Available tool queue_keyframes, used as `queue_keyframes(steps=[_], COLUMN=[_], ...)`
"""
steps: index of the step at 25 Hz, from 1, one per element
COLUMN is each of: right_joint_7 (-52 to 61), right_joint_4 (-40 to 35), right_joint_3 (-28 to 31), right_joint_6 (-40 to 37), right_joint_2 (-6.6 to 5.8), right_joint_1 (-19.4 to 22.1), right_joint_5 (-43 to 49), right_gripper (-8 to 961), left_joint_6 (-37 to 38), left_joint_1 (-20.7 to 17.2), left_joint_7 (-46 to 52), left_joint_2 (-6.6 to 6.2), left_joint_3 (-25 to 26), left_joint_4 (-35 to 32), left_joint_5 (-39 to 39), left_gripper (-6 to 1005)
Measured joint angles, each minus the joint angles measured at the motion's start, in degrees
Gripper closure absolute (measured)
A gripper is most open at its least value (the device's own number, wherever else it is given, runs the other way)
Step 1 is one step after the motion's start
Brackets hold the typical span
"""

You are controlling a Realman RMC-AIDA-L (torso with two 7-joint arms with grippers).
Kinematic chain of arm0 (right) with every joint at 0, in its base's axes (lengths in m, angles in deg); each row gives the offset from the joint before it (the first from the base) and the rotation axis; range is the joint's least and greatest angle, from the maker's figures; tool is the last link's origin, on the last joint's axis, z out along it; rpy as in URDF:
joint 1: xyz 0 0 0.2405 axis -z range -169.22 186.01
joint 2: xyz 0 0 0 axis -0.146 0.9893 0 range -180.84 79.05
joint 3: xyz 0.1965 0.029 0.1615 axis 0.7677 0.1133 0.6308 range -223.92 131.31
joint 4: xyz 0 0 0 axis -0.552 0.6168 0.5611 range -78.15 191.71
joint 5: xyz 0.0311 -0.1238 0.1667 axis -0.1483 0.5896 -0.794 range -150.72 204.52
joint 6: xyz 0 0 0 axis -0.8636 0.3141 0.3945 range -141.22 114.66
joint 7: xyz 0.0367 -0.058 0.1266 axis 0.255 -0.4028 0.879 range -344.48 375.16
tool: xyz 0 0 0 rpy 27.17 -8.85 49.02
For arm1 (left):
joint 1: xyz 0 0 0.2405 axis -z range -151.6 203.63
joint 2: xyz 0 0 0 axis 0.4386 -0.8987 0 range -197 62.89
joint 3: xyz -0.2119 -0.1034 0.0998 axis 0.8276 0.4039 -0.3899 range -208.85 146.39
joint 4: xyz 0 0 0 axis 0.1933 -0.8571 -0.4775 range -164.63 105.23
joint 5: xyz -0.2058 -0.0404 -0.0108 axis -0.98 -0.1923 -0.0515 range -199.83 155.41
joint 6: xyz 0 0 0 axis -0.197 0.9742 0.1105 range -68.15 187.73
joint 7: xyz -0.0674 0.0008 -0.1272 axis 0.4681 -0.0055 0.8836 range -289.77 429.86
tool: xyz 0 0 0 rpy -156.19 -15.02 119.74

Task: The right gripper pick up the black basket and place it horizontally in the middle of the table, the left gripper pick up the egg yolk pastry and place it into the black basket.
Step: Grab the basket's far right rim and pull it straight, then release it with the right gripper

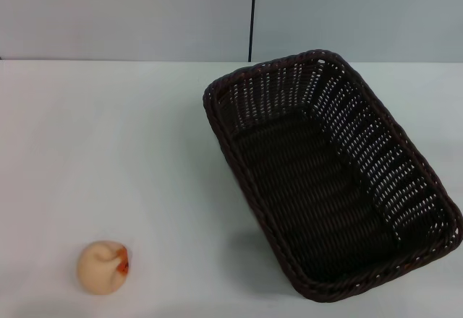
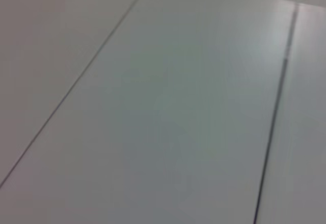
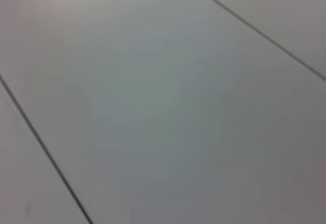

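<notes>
Neither the left pincer nor the right pincer appears in any of the three views, so whether either is open or closed cannot be told, but both are gripping nothing. Both wrist views show only pale grey flat panels (image 2: 168,112) crossed by thin dark seams (image 2: 277,107), with none of the task's things in them.

In the head view, the broad, plain white, matte bench (image 1: 108,152) carries two things. The large rectangular woven wicker basket (image 1: 329,170), very dark brown-black with sloped open-weave sides and a braided rim, rests on the bench's right half. It lies askew — its long axis runs diagonally, one short end toward the far edge near the centre, the other toward the near right corner. Its interior is visible down to the woven floor and holds nothing. No label, brand or writing can be read on it.

The small round pale cream-beige pastry ball (image 1: 103,267), with an orange-red patch on the side facing the basket, sits on the bench at the near left — well apart from the basket and outside it. It bears no legible marking.

Behind the bench stands a pale grey wall (image 1: 123,14), divided by one black vertical seam (image 1: 252,14) just above the basket's far end.
</notes>
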Motion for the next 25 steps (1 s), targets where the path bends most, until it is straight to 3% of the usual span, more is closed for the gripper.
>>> queue_keyframes(steps=[7,11,16,19,22,23,24,25], right_joint_7=[-0.70,-0.42,4.92,14.93,28.02,36.11,36.11,40.54], right_joint_4=[1.52,0.51,-7.71,-16.38,-25.84,-31.75,-31.75,-35.15], right_joint_3=[-0.03,-1.53,-7.51,-12.73,-18.94,-22.78,-22.78,-24.61], right_joint_6=[0.18,0.20,-0.03,-0.29,-1.39,-3.41,-3.41,-4.87], right_joint_2=[-0.02,-0.20,-0.88,-2.17,-4.48,-6.11,-6.11,-6.96], right_joint_1=[-0.53,-0.30,-0.28,-0.47,-0.68,-1.01,-1.01,-1.35], right_joint_5=[0.09,3.01,11.25,17.23,22.61,26.16,26.16,28.03], right_gripper=[234,234,233,233,233,233,233,233], left_joint_6=[1.58,0.76,-0.38,-1.02,-1.22,-1.04,-1.04,-0.96], left_joint_1=[1.18,1.51,1.55,1.45,1.22,1.09,1.09,1.03], left_joint_7=[-8.12,-7.07,-6.22,-6.18,-5.28,-4.33,-4.33,-4.14], left_joint_2=[0.05,-0.08,-0.11,-0.19,-0.22,-0.27,-0.27,-0.30], left_joint_3=[-0.17,-0.16,-0.18,-0.19,-0.37,-1.78,-1.78,-3.15], left_joint_4=[4.17,5.91,5.93,5.70,5.55,4.66,4.66,3.64], left_joint_5=[0.14,0.13,0.11,0.10,0.13,0.93,0.93,1.62], left_gripper=[236,377,548,613,610,609,608,607])
